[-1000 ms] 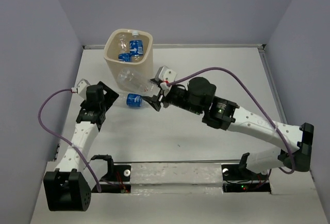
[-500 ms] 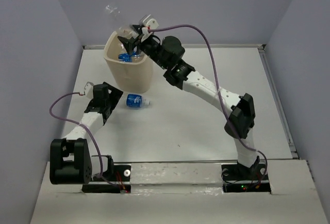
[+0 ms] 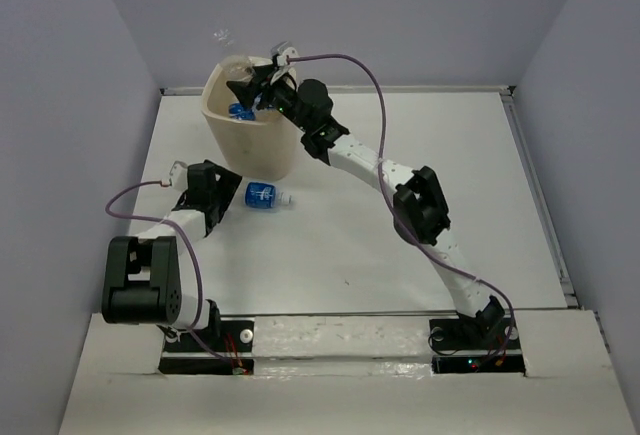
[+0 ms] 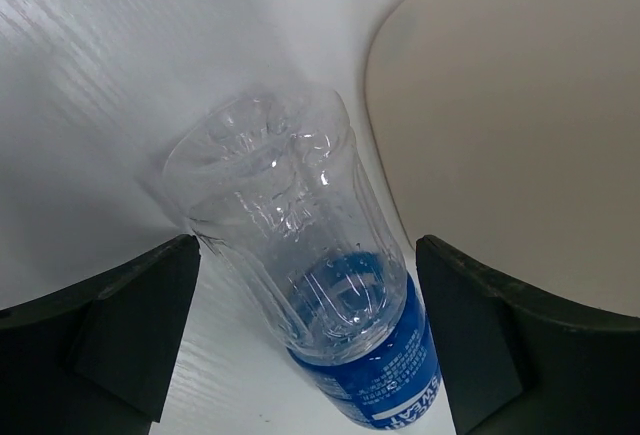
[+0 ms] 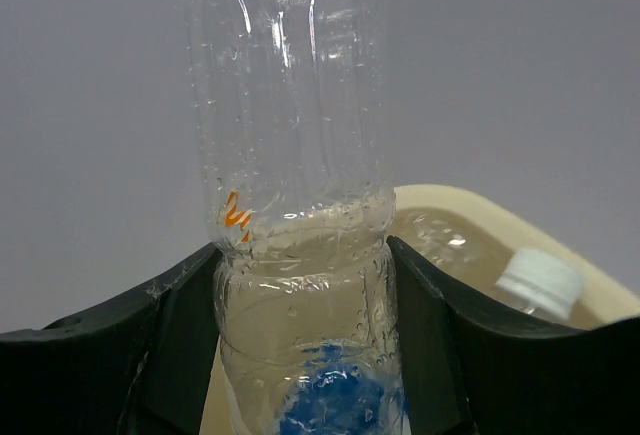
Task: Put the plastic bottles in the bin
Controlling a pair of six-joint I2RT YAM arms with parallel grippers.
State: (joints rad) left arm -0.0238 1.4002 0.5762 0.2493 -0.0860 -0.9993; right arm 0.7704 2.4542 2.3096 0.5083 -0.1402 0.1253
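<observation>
The cream-beige bin (image 3: 262, 145) stands at the back left with blue-labelled bottles (image 3: 243, 110) inside. My right gripper (image 3: 254, 85) is over the bin's rim, shut on the unlabelled clear bottle (image 3: 222, 37), which sticks up and to the left. In the right wrist view the fingers (image 5: 170, 325) press both sides of that bottle (image 5: 290, 155), with the bin rim (image 5: 480, 210) and a white cap (image 5: 540, 280) behind. One blue-labelled bottle (image 3: 265, 195) lies on the table by the bin. My left gripper (image 3: 212, 198) is open just left of it. In the left wrist view the bottle (image 4: 300, 255) lies between the spread fingers (image 4: 130, 325), untouched.
The bin's wall (image 4: 520, 125) is close on the right of the lying bottle. Grey walls enclose the white table (image 3: 420, 205) on three sides. Purple cables loop off both arms.
My right gripper carried the unlabelled bottle from the table beside the bin up over the bin's rim. My left arm drew its gripper in around the base of the lying bottle.
</observation>
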